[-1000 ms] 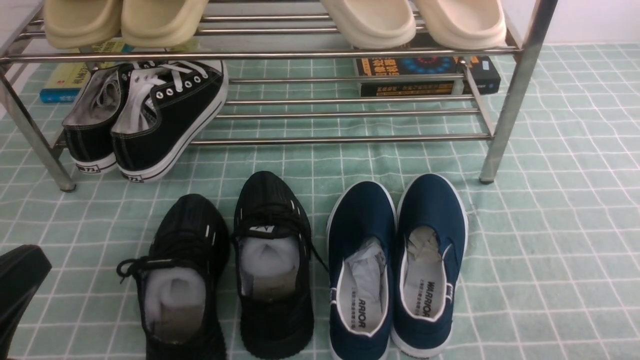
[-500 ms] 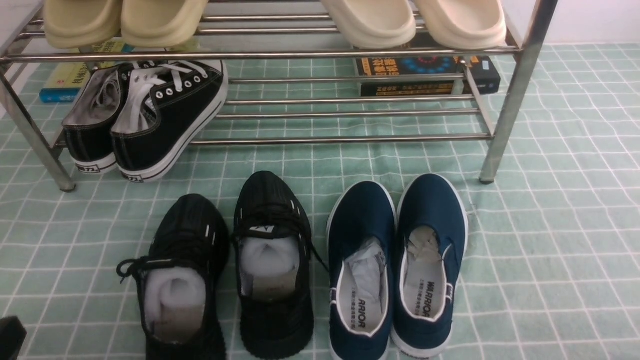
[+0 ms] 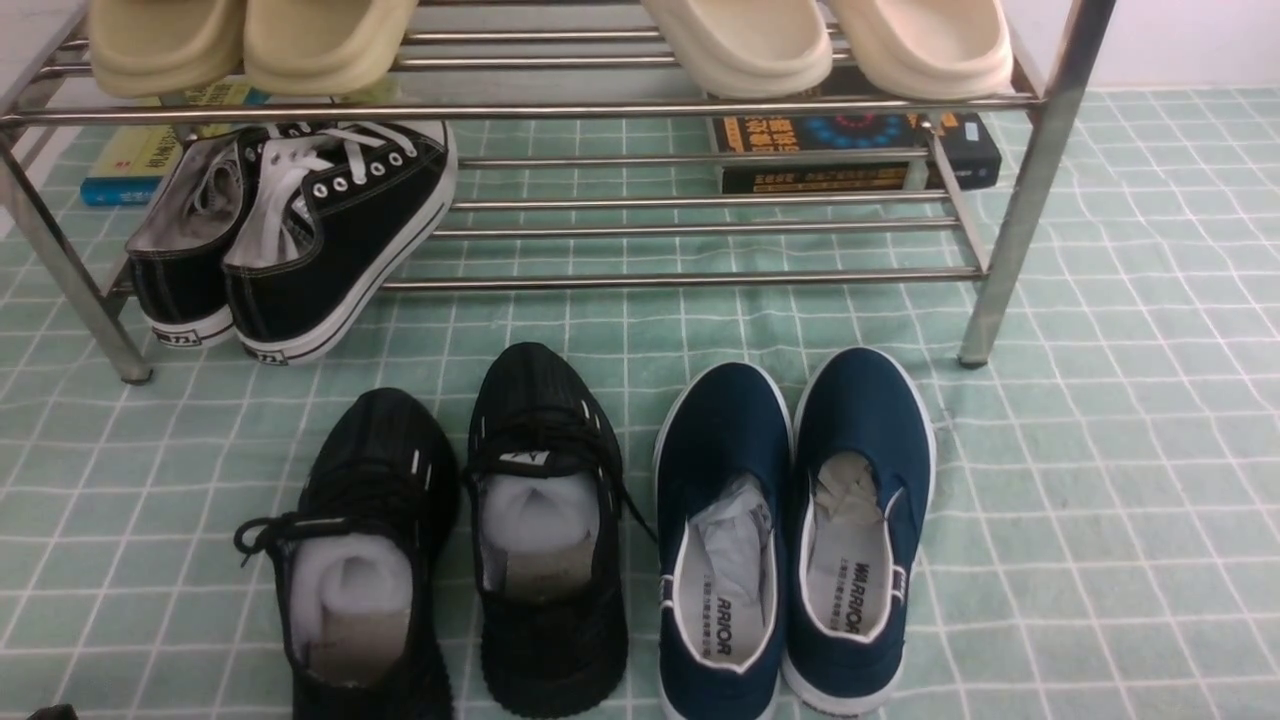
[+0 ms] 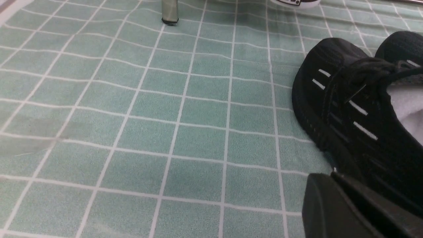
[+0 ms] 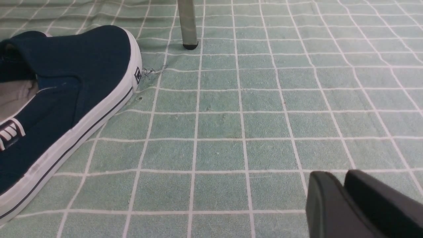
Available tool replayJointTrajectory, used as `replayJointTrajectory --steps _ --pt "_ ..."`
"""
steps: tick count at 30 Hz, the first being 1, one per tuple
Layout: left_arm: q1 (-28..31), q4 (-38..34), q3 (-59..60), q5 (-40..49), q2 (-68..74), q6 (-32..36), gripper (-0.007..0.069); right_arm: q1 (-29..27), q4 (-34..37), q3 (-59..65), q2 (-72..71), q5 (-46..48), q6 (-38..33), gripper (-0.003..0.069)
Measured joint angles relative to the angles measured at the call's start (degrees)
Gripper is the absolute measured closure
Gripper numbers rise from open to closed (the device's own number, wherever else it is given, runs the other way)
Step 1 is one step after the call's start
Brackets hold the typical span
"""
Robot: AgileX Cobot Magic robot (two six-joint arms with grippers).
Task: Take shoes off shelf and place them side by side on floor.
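Though navy shoes are heel-cropped | left gripper, right gripper | both together (holding nothing)

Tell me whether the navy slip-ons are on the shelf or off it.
Off. The navy slip-ons stand upright, side by side on the floor, in front of the shelf.

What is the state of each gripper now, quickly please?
Left gripper: closed, holding nothing.
Right gripper: partly open, holding nothing.
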Motion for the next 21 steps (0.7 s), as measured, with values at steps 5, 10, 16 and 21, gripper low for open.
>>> replayJointTrajectory --steps 5,10,16,21 --pt "0.00 0.07 0.00 0.00 0.00 0.00 0.0580 0.00 0.00 0.00 0.00 0.04 0.00 0.0547" --pt "0.00 0.11 0.00 -0.05 0.00 0.00 0.0573 0.00 0.00 0.00 0.00 0.04 0.00 0.0541" --pt "0.00 0.11 0.00 -0.05 0.00 0.00 0.0571 0.00 0.00 0.00 0.00 0.04 0.00 0.0536" --pt "0.00 0.13 0.00 -0.05 0.00 0.00 0.0561 0.00 0.00 0.00 0.00 0.04 0.00 0.0529"
